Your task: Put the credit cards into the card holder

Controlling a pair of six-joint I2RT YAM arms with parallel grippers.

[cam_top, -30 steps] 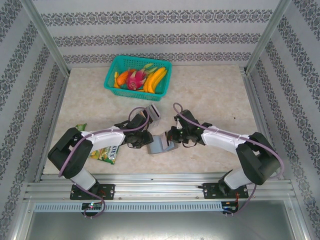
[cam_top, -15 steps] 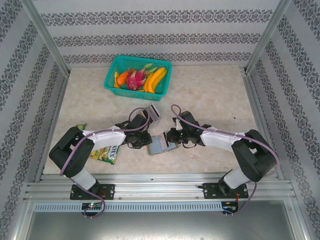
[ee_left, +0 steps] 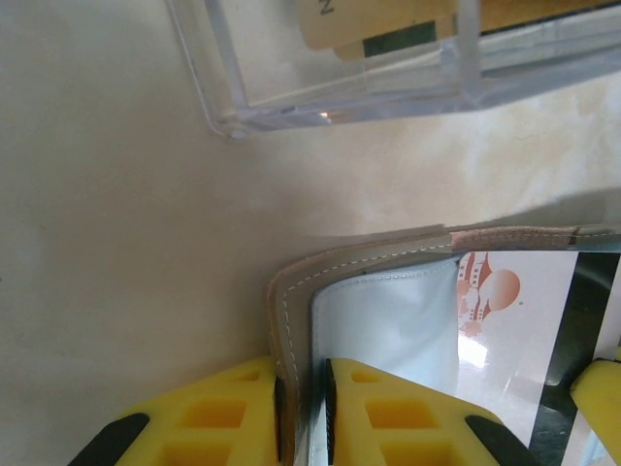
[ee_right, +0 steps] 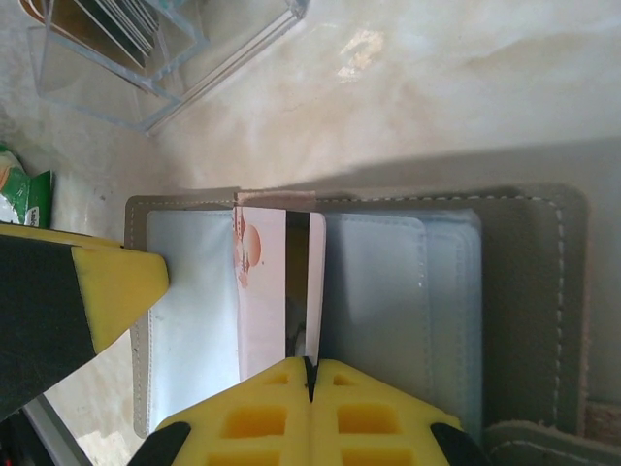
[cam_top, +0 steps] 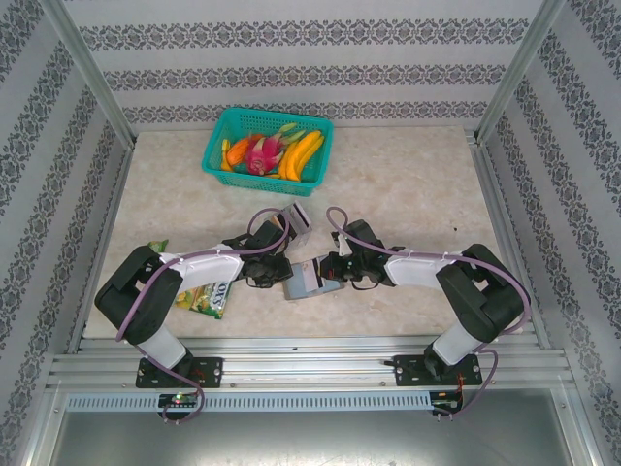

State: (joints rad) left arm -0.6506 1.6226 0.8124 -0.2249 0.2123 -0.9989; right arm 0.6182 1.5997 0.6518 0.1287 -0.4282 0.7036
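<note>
Overhead camera, fixed high behind the two arm bases, looks down and forward across the whole counter (cam_top: 417,184) from far off. Each wrist camera sits very close above the counter, looking out past its own yellow fingers (ee_left: 223,417). Both wrist views share the open card holder (ee_right: 388,291), the white card (ee_right: 260,301) and the clear box (ee_left: 446,97); the overhead view shows these small at mid-counter.

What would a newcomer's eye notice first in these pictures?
Mid-table lies the open grey card holder: the left gripper pinches its edge, while the right gripper holds a white-and-orange card edge-on over its inner panels. Farther back stands a teal basket of bright fruit.
</note>
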